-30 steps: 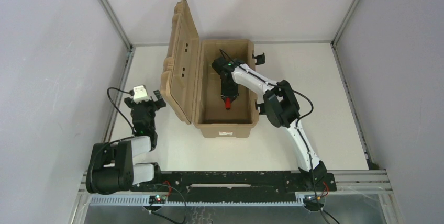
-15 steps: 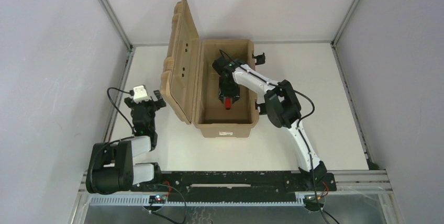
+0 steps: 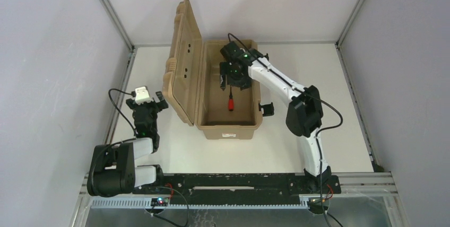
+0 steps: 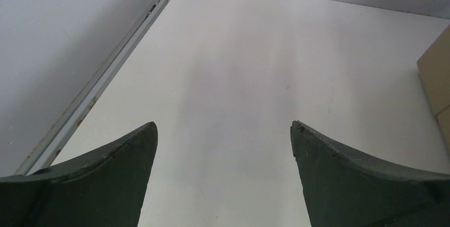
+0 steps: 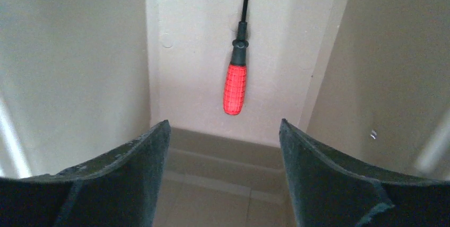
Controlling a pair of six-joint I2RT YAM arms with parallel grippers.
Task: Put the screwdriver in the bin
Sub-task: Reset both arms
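The screwdriver (image 3: 231, 103), red-handled with a thin dark shaft, lies flat on the floor of the tan bin (image 3: 228, 131), free of any grip. In the right wrist view the screwdriver (image 5: 235, 86) lies just beyond my fingertips, handle toward me, between the bin's walls (image 5: 79, 52). My right gripper (image 3: 230, 81) (image 5: 224, 123) hangs open over the far half of the bin, with nothing between its fingers. My left gripper (image 3: 154, 101) (image 4: 224, 124) stands open and empty over the bare table, left of the bin.
The bin's ribbed lid (image 3: 183, 73) stands raised on the left side, close to my left gripper. Black latches (image 3: 267, 108) stick out from the bin's right side. A metal frame rail (image 4: 106, 78) borders the table's left edge.
My right gripper has opened and let go of the screwdriver, then drawn back toward the bin's far end. The screwdriver now lies on the bin floor. The left arm has not moved.
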